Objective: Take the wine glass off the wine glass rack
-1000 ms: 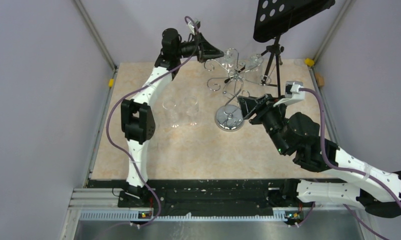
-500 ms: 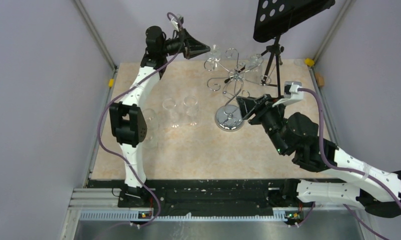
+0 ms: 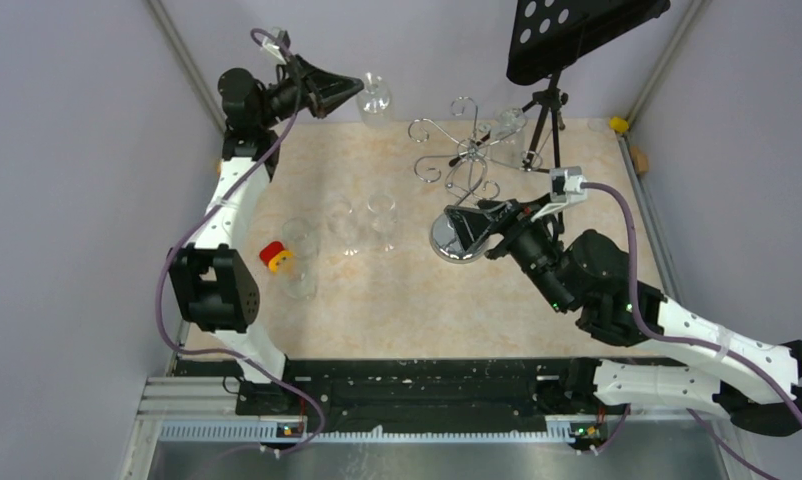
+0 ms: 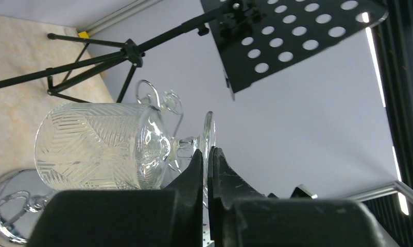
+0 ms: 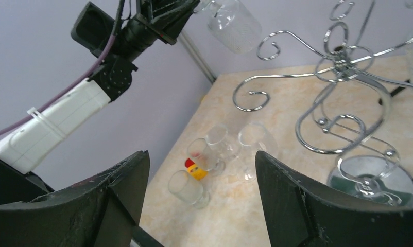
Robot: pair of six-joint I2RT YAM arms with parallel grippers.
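Note:
The wine glass rack (image 3: pixel 465 150) is a silver wire stand with scroll arms on a round chrome base (image 3: pixel 455 240); it also shows in the right wrist view (image 5: pixel 338 77). My left gripper (image 3: pixel 352 88) is shut on the foot of a cut-pattern wine glass (image 3: pixel 375 98) and holds it in the air at the back, left of the rack and apart from it. The left wrist view shows the glass (image 4: pixel 101 146) lying sideways with its foot pinched between my fingers (image 4: pixel 194 170). My right gripper (image 3: pixel 455 222) is open and empty by the rack's base. Another glass (image 3: pixel 507 125) hangs on the rack.
Several empty glasses stand on the table left of the rack, such as one at the middle (image 3: pixel 382 215) and one further left (image 3: pixel 299 280). A small red and yellow object (image 3: pixel 272 256) lies among them. A black tripod music stand (image 3: pixel 547 110) stands behind the rack.
My left arm has swung left and back, carrying the wine glass off the rack's arm. My right gripper has shifted a little left over the rack's base.

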